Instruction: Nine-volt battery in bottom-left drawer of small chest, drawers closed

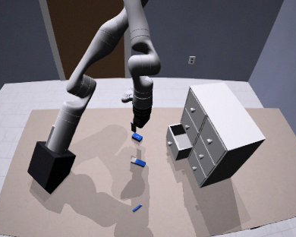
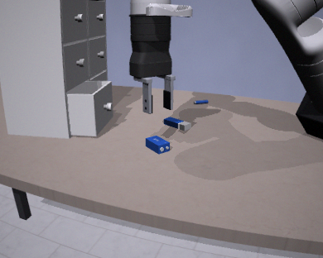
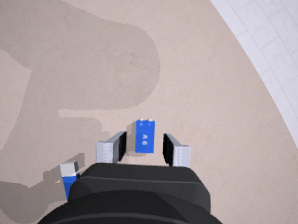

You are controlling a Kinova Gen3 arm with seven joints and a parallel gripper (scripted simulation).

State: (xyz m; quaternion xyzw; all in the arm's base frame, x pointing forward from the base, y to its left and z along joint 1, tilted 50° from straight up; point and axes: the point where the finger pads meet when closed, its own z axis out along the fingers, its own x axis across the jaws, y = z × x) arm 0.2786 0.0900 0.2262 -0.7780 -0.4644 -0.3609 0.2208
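The nine-volt battery (image 1: 136,137) (image 2: 157,144) (image 3: 145,136), blue with two studs at one end, lies flat on the table. My gripper (image 2: 159,110) (image 3: 144,142) is open and empty, pointing down above the table. In the wrist view the battery shows between the two fingers, its long sides along the finger pads, but its body is below the fingertips. The left drawer of the bottom row (image 1: 184,153) (image 2: 103,117) stands well out of the chest (image 1: 227,114) (image 2: 35,70). What shows of its inside is bare. The other drawers look pushed in.
A blue stick with a pale end (image 1: 140,162) (image 2: 171,121) (image 3: 70,186) lies near the battery. A small blue cylinder (image 1: 137,207) (image 2: 201,102) lies farther off. The open drawer and its knob (image 1: 170,143) (image 2: 108,107) jut out beside the gripper.
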